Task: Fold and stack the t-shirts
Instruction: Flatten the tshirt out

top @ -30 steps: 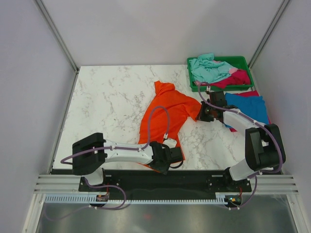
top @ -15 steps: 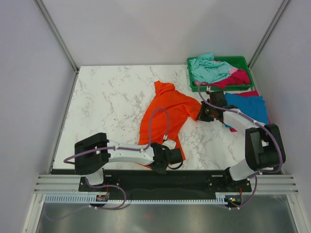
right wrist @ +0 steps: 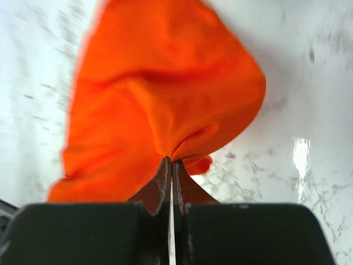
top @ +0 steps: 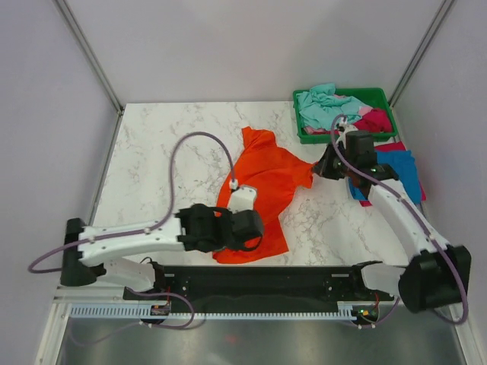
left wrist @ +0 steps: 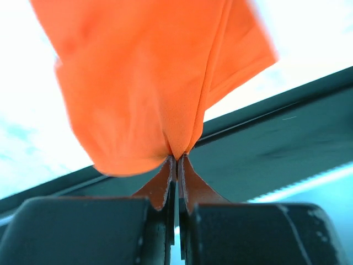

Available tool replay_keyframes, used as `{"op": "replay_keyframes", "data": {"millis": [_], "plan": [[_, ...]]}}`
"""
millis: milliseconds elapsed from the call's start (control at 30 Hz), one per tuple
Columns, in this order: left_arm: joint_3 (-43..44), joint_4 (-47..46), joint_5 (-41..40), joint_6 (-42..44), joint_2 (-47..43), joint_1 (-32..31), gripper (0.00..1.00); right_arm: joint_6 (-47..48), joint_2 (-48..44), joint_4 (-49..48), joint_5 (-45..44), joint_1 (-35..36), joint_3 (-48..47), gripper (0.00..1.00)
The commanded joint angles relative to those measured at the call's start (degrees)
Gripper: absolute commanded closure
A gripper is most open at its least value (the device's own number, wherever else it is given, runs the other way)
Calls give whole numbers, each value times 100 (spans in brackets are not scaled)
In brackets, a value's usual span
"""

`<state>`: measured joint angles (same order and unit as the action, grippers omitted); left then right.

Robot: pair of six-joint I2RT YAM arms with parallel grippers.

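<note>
At the far right corner of the marble bench [top: 163,148], a green tray [top: 378,95] holds a light teal t-shirt [top: 323,108] and a magenta t-shirt [top: 374,122]. A blue t-shirt [top: 402,169] lies just in front of the tray, partly under the right arm. Mid-bench sprawls the orange t-shirt [top: 266,179]. The left pincer [left wrist: 176,161] is clamped on its near hem, and the right pincer [right wrist: 170,162] is pinched tight on its right edge.
</note>
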<state>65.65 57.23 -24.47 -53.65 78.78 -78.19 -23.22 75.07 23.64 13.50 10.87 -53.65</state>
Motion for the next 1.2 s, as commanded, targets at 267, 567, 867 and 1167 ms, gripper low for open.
{"op": "replay_keyframes", "data": {"millis": [267,567,867,1167], "plan": [[2601,1599,-2228,1654,-2323,41,98,-367,-3015,493,-4,-6,-2711,100],[3648,-59,-2721,4361,-3044,32,98,-174,-3736,-157,-365,-6,-3845,100],[3404,-1959,-3283,6962,-2878,32,98,-147,-2613,-281,48,-6,-4970,100],[2522,-4801,-3240,9487,-2448,373,98,-200,-267,658,-504,-6,-6298,100]]}}
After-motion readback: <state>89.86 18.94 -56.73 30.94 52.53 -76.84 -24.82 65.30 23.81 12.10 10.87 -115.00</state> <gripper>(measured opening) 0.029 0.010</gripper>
